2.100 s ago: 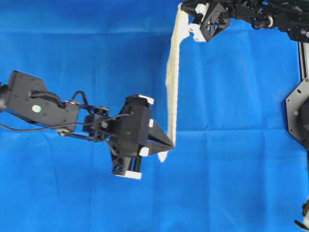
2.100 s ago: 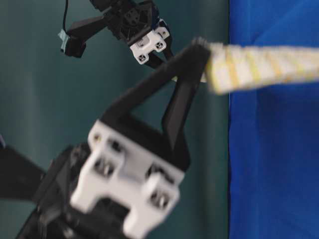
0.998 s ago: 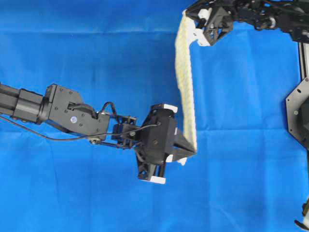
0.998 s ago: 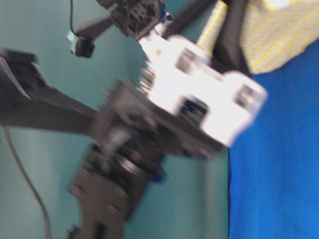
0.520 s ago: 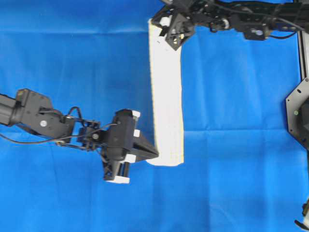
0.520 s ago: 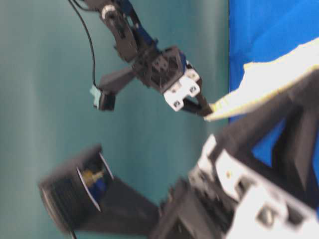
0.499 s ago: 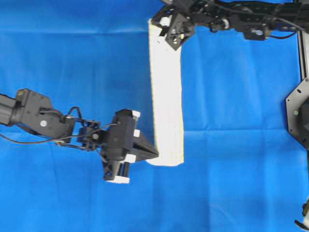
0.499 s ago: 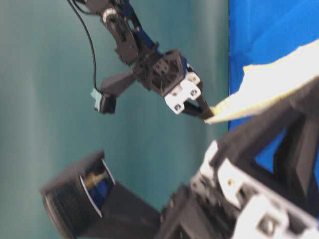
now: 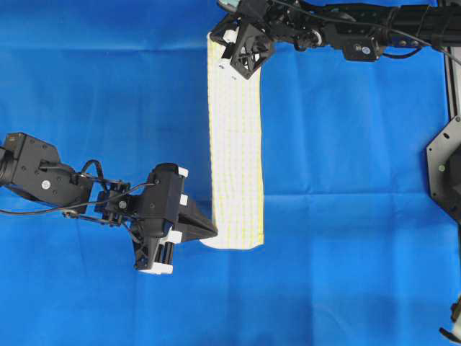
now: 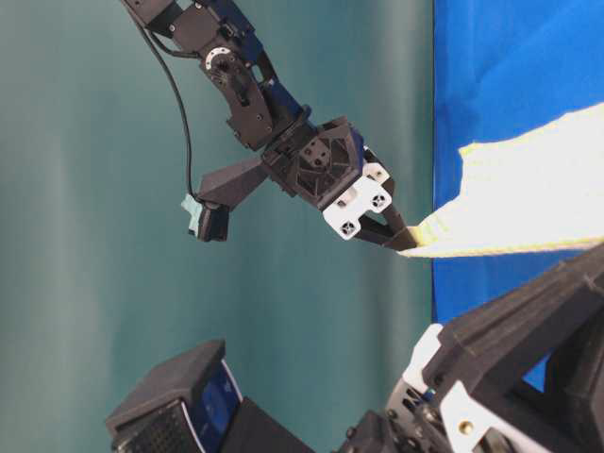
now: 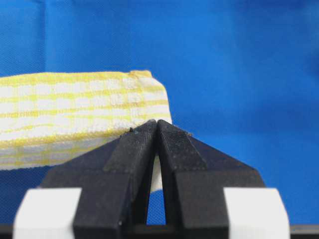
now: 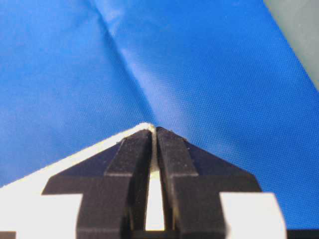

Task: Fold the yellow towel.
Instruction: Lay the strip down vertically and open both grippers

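The yellow towel (image 9: 234, 144) is a long narrow folded strip with fine yellow-and-white checks, stretched from the top middle down to the lower middle of the overhead view. My left gripper (image 9: 213, 232) is shut on its near left corner; the wrist view shows the jaws pinching the cloth (image 11: 84, 117). My right gripper (image 9: 232, 66) is shut on the far end of the strip, with the cloth's edge (image 12: 75, 159) between its jaws. The table-level view shows the right gripper (image 10: 404, 242) holding the towel (image 10: 528, 208) off the surface.
The blue cloth backdrop (image 9: 360, 216) covers the table. The base of an arm (image 9: 446, 169) stands at the right edge. The left arm (image 9: 50, 184) stretches in from the left, the right arm (image 9: 360, 32) along the top.
Both grippers moved left with the towel, which turned from an edge-on hanging band to a flat, wider strip. The left gripper drew back left and slightly down.
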Tool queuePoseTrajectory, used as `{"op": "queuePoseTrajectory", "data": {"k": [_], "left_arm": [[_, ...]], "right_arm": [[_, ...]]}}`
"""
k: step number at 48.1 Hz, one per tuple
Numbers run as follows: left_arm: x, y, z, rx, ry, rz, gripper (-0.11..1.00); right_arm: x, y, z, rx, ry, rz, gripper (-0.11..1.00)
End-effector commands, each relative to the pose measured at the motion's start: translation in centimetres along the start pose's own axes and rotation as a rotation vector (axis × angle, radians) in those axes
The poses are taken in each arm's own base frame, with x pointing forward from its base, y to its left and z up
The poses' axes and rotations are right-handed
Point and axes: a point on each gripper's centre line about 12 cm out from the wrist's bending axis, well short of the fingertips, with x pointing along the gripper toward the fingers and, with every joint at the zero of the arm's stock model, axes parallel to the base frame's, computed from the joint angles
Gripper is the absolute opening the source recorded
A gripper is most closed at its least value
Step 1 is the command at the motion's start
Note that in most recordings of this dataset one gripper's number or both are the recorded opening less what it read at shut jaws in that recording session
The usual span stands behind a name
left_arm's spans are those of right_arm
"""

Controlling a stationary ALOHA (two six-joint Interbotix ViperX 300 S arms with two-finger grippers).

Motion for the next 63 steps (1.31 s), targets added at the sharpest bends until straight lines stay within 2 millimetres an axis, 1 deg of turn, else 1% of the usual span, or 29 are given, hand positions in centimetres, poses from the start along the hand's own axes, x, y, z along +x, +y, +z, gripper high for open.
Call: {"op": "queuePoseTrajectory", "data": {"k": [1, 8, 10, 15, 16, 18, 21, 23, 27, 28, 29, 37, 41, 47, 53, 58, 63], "left_arm": [[-0.4, -0.5, 1.3, 0.006, -0.04, -0.015, 0.01], [-0.2, -0.5, 1.5, 0.003, -0.041, -0.014, 0.02], [-0.2, -0.5, 1.4, 0.003, -0.04, -0.013, 0.04], [-0.2, -0.5, 1.5, 0.003, -0.039, -0.012, 0.23], [-0.2, -0.5, 1.5, 0.003, -0.037, -0.012, 0.27], [-0.3, -0.5, 1.6, 0.005, -0.031, -0.012, 0.35], [-0.6, -0.5, 1.7, 0.014, -0.009, -0.011, 0.41], [-1.1, -0.5, 1.9, 0.017, 0.013, -0.008, 0.4], [-2.2, -0.1, 2.3, 0.011, 0.065, 0.006, 0.38], [-2.5, 0.0, 2.5, 0.009, 0.077, 0.009, 0.38], [-2.9, 0.1, 2.6, 0.009, 0.092, 0.013, 0.38], [-5.5, 2.0, 3.7, -0.02, 0.165, 0.063, 0.38], [-6.7, 3.1, 4.2, -0.026, 0.167, 0.09, 0.38], [-8.4, 4.9, 4.8, -0.023, 0.133, 0.131, 0.38], [-10.1, 7.1, 5.0, -0.02, 0.095, 0.183, 0.38], [-11.4, 8.5, 5.1, -0.008, 0.035, 0.223, 0.38], [-12.4, 9.4, 5.0, 0.01, -0.01, 0.252, 0.38]], "right_arm": [[-0.5, 0.4, 1.4, -0.013, -0.033, 0.009, 0.03], [-0.4, 1.4, 1.1, -0.056, -0.024, 0.024, 0.03], [-0.3, 1.4, 1.0, -0.054, -0.022, 0.025, 0.03], [-0.4, 1.6, 1.0, -0.053, -0.022, 0.028, 0.04], [-0.4, 1.6, 1.0, -0.053, -0.02, 0.028, 0.05], [-0.4, 1.6, 0.9, -0.056, -0.014, 0.03, 0.13], [-0.4, 1.6, 0.8, -0.059, -0.01, 0.03, 0.3], [-0.6, 1.6, 0.8, -0.059, -0.011, 0.03, 0.45], [-1.1, 1.6, 0.9, -0.062, -0.014, 0.031, 0.69], [-1.3, 1.6, 1.0, -0.063, -0.019, 0.031, 0.73], [-1.6, 1.6, 1.0, -0.068, -0.02, 0.032, 0.74], [-4.2, 1.6, 1.0, -0.079, -0.042, 0.034, 0.64], [-5.9, 1.5, 0.7, -0.079, -0.055, 0.035, 0.64], [-8.7, 1.2, -0.4, -0.077, -0.08, 0.034, 0.64], [-11.0, 1.2, -1.8, -0.076, -0.115, 0.039, 0.64], [-12.7, 1.6, -3.2, -0.08, -0.15, 0.054, 0.64], [-14.4, 2.3, -4.4, -0.09, -0.186, 0.08, 0.64]]}}
